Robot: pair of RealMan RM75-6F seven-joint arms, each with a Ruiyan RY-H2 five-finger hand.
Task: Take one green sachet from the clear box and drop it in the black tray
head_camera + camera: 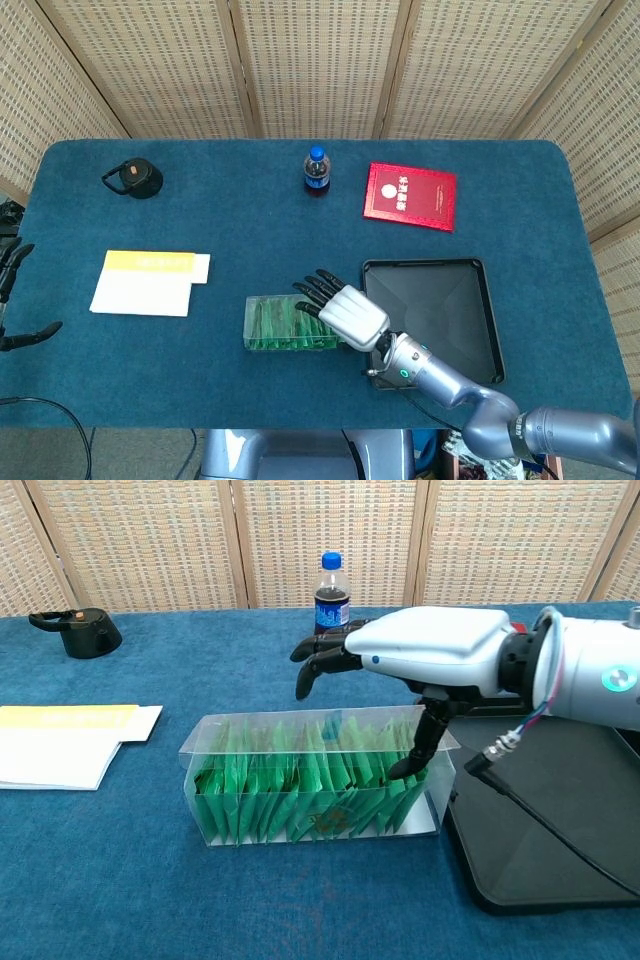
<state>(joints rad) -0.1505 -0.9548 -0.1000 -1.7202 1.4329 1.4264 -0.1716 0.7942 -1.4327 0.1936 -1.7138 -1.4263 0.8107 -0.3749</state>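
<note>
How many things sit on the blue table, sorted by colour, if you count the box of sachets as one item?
Black: 2, the black tray and a lidded pot.
Red: 1, a booklet.
Green in clear: 1, the clear box of green sachets.
Yellow and white: 1, a paper pad.
Dark drink, blue cap: 1, a bottle.
Total: 6.

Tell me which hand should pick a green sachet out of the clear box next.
Right. The right hand hovers open directly over the clear box of green sachets, while the left hand sits at the table's far left edge.
</note>
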